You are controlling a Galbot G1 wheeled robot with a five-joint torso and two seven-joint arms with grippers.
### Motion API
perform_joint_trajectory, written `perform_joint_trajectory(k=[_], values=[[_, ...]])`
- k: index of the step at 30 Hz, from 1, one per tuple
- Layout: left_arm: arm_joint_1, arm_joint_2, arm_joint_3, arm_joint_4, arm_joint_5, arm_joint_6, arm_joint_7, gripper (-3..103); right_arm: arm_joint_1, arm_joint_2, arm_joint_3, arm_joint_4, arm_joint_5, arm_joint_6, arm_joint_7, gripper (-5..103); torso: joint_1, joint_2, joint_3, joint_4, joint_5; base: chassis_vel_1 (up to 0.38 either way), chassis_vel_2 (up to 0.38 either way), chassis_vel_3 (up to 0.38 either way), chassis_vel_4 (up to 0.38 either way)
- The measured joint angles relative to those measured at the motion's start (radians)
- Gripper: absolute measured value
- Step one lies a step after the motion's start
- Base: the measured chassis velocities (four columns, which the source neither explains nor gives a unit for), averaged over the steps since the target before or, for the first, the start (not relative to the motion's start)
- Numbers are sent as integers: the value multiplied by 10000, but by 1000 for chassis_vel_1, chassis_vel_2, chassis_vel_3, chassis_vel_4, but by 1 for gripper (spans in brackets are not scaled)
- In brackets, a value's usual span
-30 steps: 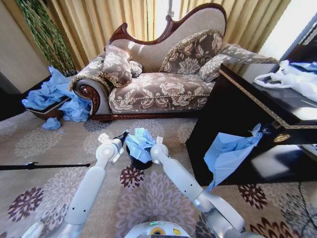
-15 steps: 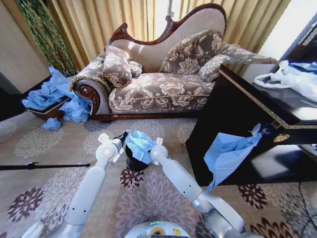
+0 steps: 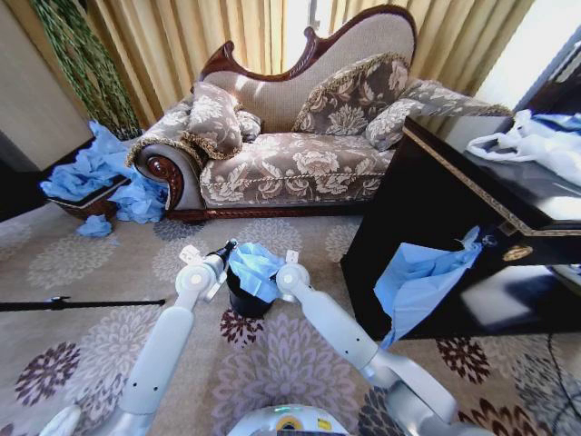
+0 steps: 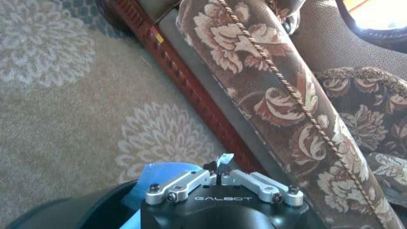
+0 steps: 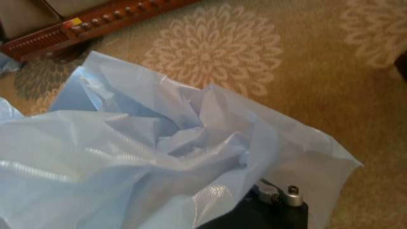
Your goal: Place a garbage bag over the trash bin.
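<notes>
— Looking at the head view: the trash bin (image 3: 243,295) stands on the carpet (image 3: 91,263) in front of the sofa (image 3: 290,154), and the garbage bag (image 3: 255,268) sits bunched over its mouth, between both arms. How would you spread it well?

— Each gripper should hold an opposite edge of the film and draw it outward and down past the rim, evenly, so the crinkly plastic doesn't slip off one side. The left gripper (image 4: 220,177) is at the bin's far-left rim, its fingers nearly together, with a small scrap of thin plastic pinched at the tips. I judge that to be the bag's edge, though the grip looks slight and could pull free.

— And the right gripper (image 3: 280,275)?

— It is at the bin's right side, against the bag. In its wrist view the blue film drapes over the fingers, so I cannot tell whether they are apart or closed.

— What else is unclear?

— Most of the rim is hidden under the plastic, so how much of it is covered cannot be judged.
</notes>
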Motion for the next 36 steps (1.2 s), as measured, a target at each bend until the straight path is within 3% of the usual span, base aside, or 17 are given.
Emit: perform_joint_trajectory(k=[15,25,35,36], values=[[71,-75,115,-101,44,1,17,0,25,-1502,-328,1157,684,-96,430,0,0,2,-2,-3,0,0,0,0,0],[63,-161,295,-165,164,-9,-16,0,-614,-1799,-32,1342,229,-167,71,0,0,4,-3,-4,-1,0,0,0,0],[-17,-297,475,-164,284,-40,-55,0,-885,-1638,186,1342,-48,-303,-76,-2,0,4,-3,-2,0,0,0,0,0],[-17,-308,489,-162,303,-41,-57,0,-888,-1624,218,1343,-79,-334,-75,3,-1,5,-4,-2,0,0,0,0,0]])
